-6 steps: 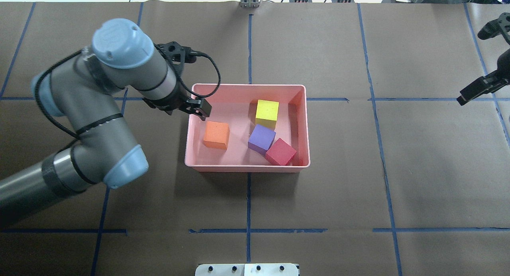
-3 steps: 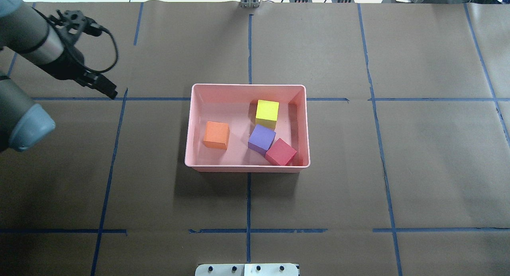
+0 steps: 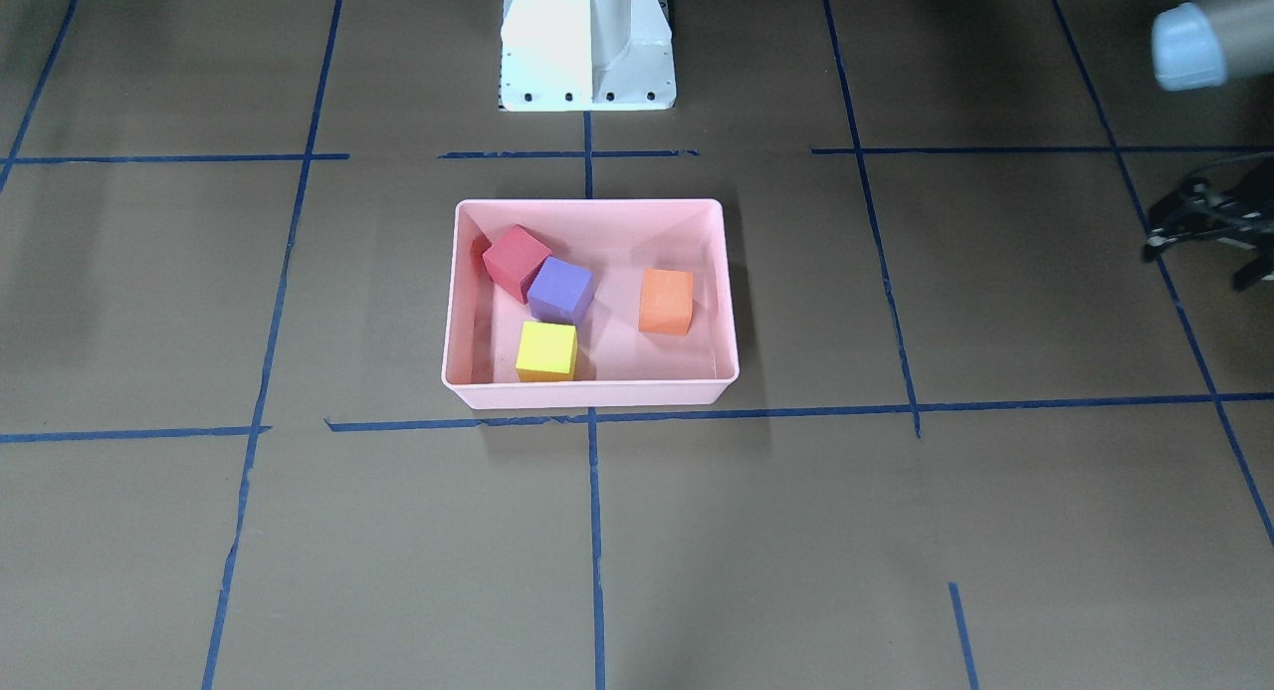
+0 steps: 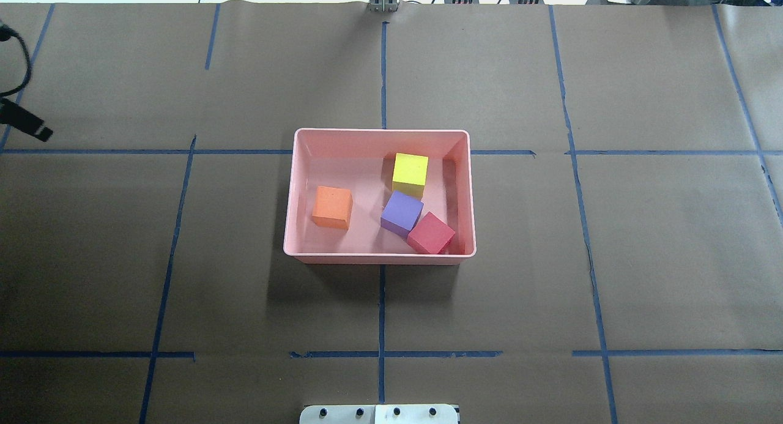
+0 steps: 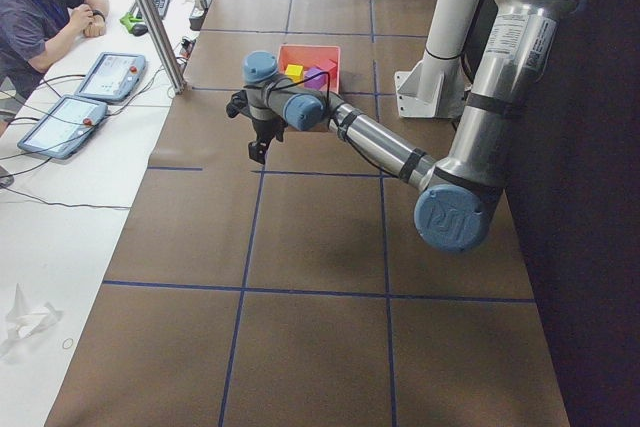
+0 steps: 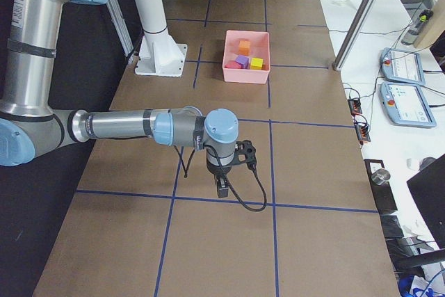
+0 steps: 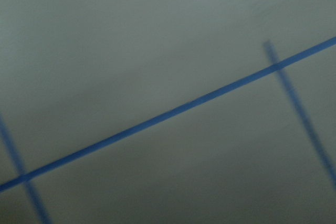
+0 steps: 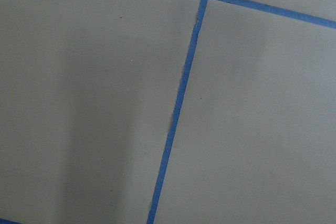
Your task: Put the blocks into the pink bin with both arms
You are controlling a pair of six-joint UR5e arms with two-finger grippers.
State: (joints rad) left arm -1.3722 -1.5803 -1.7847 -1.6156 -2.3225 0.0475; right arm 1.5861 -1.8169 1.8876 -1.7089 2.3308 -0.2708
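The pink bin (image 4: pixel 379 132) stands mid-table and also shows in the front-facing view (image 3: pixel 587 205). All the blocks lie inside it. They are the orange block (image 4: pixel 332 207), the yellow block (image 4: pixel 410 174), the purple block (image 4: pixel 402 213) and the red block (image 4: pixel 431 232). My left gripper (image 4: pixel 27 124) is far left of the bin at the overhead view's edge. In the front-facing view my left gripper (image 3: pixel 1194 262) has its fingers apart and holds nothing. My right gripper (image 6: pixel 221 187) shows only in the exterior right view, far from the bin. I cannot tell whether it is open or shut.
The white pedestal base (image 3: pixel 587 43) stands behind the bin on the robot's side. Blue tape lines cross the brown table cover. Beyond the table's far side is a metal post (image 5: pixel 150 17) and a seated operator (image 5: pixel 40 7) with tablets.
My left arm has drawn back from the bin's left rim to the overhead view's far left edge. My right gripper has left that view on the right. The blocks have not moved.
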